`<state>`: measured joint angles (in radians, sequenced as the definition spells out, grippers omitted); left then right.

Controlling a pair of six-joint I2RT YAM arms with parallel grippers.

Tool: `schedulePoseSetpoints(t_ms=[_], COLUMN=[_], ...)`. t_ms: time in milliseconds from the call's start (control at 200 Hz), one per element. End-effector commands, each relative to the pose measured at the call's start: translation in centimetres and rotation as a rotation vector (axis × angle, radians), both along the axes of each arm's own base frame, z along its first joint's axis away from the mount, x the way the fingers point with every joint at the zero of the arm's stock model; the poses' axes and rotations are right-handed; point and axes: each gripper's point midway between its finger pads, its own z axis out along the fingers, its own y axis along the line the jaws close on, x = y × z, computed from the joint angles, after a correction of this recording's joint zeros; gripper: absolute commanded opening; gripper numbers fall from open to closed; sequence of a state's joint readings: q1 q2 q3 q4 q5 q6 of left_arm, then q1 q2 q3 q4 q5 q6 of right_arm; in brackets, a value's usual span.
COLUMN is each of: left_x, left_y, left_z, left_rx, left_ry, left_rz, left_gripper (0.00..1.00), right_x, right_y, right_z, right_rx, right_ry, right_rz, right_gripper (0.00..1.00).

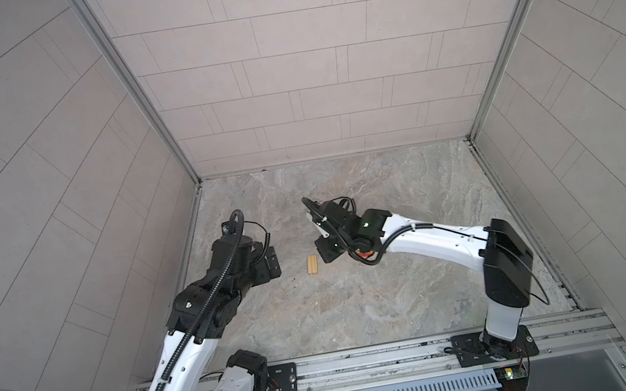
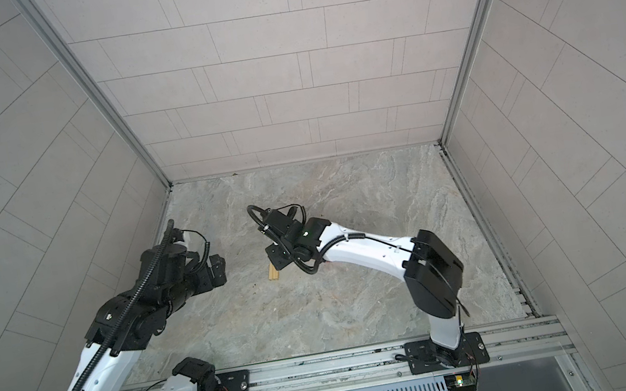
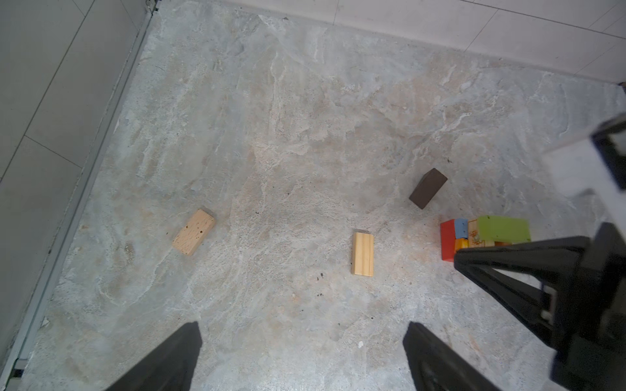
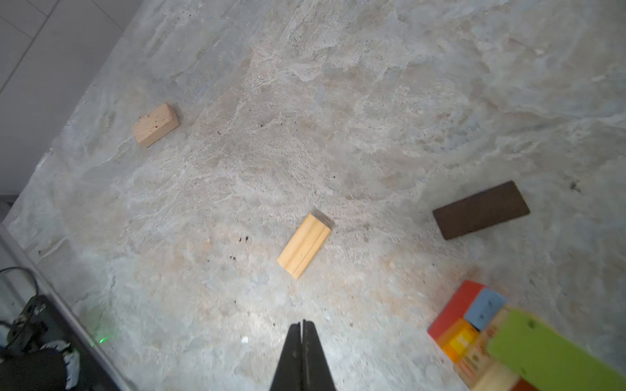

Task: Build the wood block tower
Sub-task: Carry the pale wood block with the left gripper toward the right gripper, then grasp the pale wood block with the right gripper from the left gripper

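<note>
The tower (image 4: 474, 331) is a low stack with a red brick (image 4: 454, 311), a light blue one (image 4: 484, 309), yellow-orange below and a green brick (image 4: 548, 355) on top; the left wrist view shows the tower (image 3: 474, 237) too. Three wood blocks lie loose on the floor: a pale pine one (image 4: 304, 245) (image 1: 313, 265) (image 2: 273, 272), a tan one (image 3: 193, 232) (image 4: 155, 124) and a dark brown one (image 3: 426, 188) (image 4: 481, 210). My right gripper (image 4: 302, 323) is shut and empty, just beside the tower. My left gripper (image 3: 303, 325) hangs open above bare floor.
The marble floor (image 1: 361, 303) is boxed in by tiled walls; a metal frame strip (image 3: 84, 176) runs along the left edge near the tan block. The arms' base rail (image 1: 369, 358) closes the front. In both top views the right arm (image 1: 426, 236) covers the tower.
</note>
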<state>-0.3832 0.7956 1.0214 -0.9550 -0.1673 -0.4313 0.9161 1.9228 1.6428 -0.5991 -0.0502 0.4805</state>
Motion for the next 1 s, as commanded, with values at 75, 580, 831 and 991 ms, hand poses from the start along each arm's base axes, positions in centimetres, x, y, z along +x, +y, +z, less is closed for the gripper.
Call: schedulePoseSetpoints(t_ms=[75, 580, 831, 991], left_x=[0.0, 0.1, 0.1, 0.2], left_y=[1.1, 0.9, 0.9, 0.9], left_z=[-0.6, -2.1, -2.1, -2.2], left_rx=[0.056, 0.037, 0.033, 0.032], left_ry=[-0.001, -0.020, -0.026, -0.023], left_rz=[0.018, 0.016, 0.015, 0.015], left_gripper=[1.00, 1.00, 1.00, 1.00], right_x=[0.4, 1.9, 2.3, 2.5], right_y=[-0.5, 1.1, 2.6, 4.1], right_z=[-4.8, -11.2, -12.1, -11.8], right_rx=[-0.184, -0.191, -0.145, -0.116], right_ry=[0.147, 0.272, 0.300, 0.296], right_rz=[0.002, -0.019, -0.001, 0.017], right_gripper=[0.00, 0.00, 0.00, 0.00])
